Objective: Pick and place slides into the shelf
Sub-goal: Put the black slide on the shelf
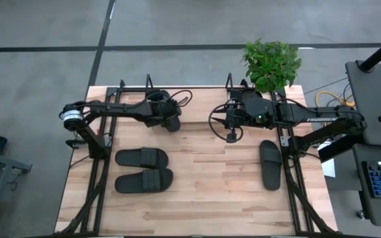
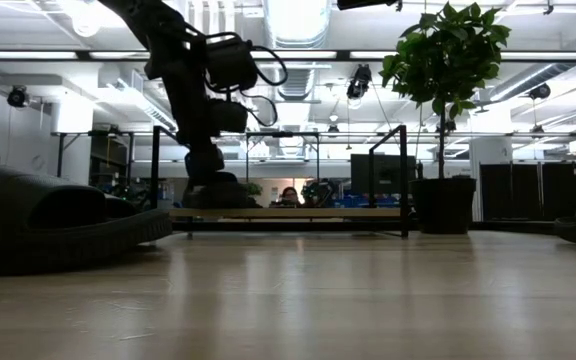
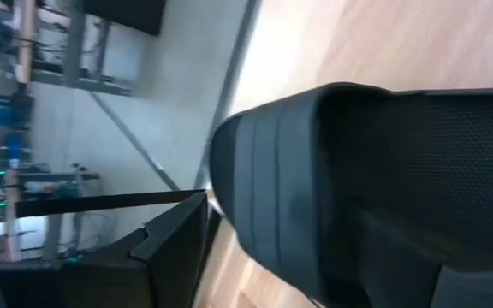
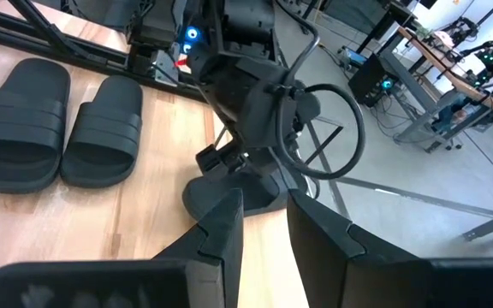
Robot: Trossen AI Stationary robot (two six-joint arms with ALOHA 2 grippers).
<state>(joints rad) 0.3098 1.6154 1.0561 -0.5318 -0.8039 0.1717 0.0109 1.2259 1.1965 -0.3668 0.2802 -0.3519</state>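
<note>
Upper centre of the high view: the left tool (image 1: 170,123) pinches a slide (image 2: 216,192) at the shelf (image 2: 288,212); the right tool (image 1: 231,135) (fingers slightly spread) hovers nearby. Three slides (image 1: 141,157) lie on the counter (image 1: 204,192).

Three black slides (image 1: 141,157) flat on table; fourth at shelf (image 1: 197,125).

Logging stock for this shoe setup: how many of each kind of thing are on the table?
Black slides: 4 (a side-by-side pair, its second; one on the right gripper's side; one at the left gripper)
Wire shelf: 1
Potted plant: 1
Total: 6
</note>
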